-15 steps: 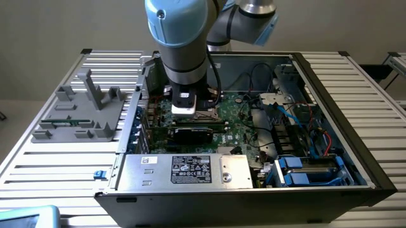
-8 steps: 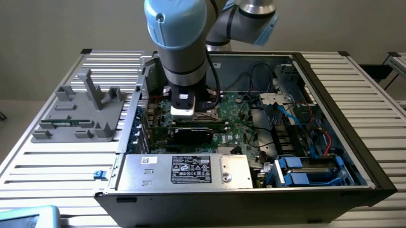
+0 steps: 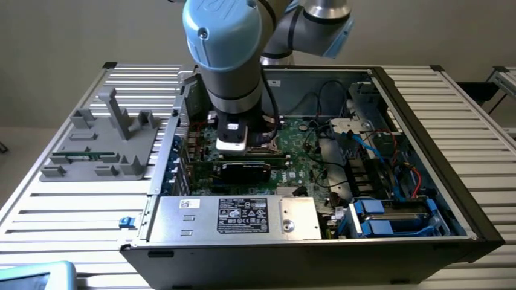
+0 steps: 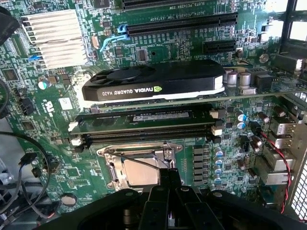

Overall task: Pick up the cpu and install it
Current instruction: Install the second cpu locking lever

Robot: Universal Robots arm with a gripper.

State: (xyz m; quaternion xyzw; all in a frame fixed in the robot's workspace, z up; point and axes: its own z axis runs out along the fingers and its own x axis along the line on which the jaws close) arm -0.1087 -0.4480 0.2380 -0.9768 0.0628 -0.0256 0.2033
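Ribbed white metal slats [image 3: 72, 205] make up the bench on which an opened desktop computer case [image 3: 419, 232] lies on its side, with the silver labelled power supply box [image 3: 238, 217] at its near edge. Just beyond that box, on the green motherboard [image 3: 303, 158], a black Nvidia Quadro graphics card [image 4: 153, 85] stands in its slot, and beyond the card the blue-grey Universal Robots arm [image 3: 229, 54] reaches down at a slant into the case. In the wrist view the gripper [image 4: 169, 184] hangs directly over the socket frame [image 4: 139, 165], which lies beside the memory slots [image 4: 144, 127] on the side away from the graphics card; its dark fingers are shut with nothing between them, and the silvery top of what seems to be the cpu [image 4: 139, 172] lies inside the frame. Left of the case, in the exterior view, a grey plastic fixture [image 3: 105, 142] sits on the slats.
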